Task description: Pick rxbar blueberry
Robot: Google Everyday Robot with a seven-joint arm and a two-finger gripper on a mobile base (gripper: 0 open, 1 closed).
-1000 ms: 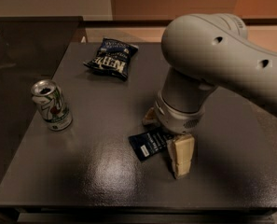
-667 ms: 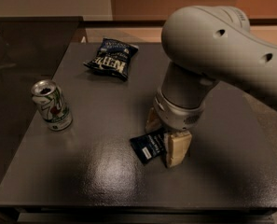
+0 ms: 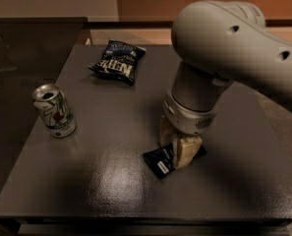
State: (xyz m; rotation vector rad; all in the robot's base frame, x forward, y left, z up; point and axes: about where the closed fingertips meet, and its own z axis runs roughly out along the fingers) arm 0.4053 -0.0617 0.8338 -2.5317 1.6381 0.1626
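Observation:
The rxbar blueberry (image 3: 159,162), a small flat dark navy wrapper with a white label, lies on the dark table (image 3: 101,181) near its front middle. My gripper (image 3: 176,141) points straight down onto the bar from above. One tan finger (image 3: 187,151) stands in front of the bar and the other finger (image 3: 165,131) behind it. The two sit close together, pinching the bar's right part. The bar's left end sticks out to the left, still resting on the table. The big grey arm hides the space behind the gripper.
A dark blue chip bag (image 3: 118,61) lies at the back of the table. An opened green and white soda can (image 3: 54,110) stands at the left. A second dark counter (image 3: 17,48) lies beyond the left edge.
The gripper has stayed at about the same height and place over the bar. Its fingers have drawn together around the bar. The bar has stayed on the table.

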